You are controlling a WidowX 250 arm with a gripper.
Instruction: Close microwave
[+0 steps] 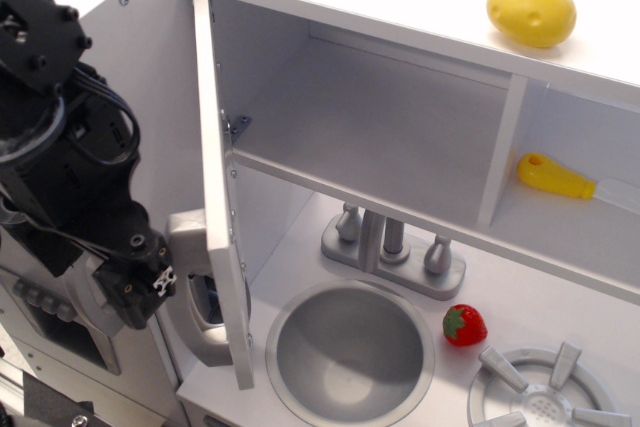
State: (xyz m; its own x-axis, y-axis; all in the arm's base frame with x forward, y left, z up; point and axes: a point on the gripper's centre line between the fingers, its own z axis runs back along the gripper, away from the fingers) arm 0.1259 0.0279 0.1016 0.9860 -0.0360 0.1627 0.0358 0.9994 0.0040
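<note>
The microwave [400, 137] is the wide light-grey compartment under the top shelf, and it stands empty. Its door [222, 207] is swung wide open on a left hinge and shows edge-on, so its outer face and window are hidden. My black gripper [150, 282] hangs at the lower left, on the outer side of the door and a short way from its lower half. Its fingers are not clearly visible, so I cannot tell whether it is open or shut. It holds nothing that I can see.
The door's grey handle sits between the gripper and the door's lower edge. A yellow potato [531, 11] lies on the top shelf. A yellow-handled knife [560, 179] lies in the right cubby. Below are a tap [392, 247], a round sink [350, 352], a strawberry [465, 325] and a burner [545, 397].
</note>
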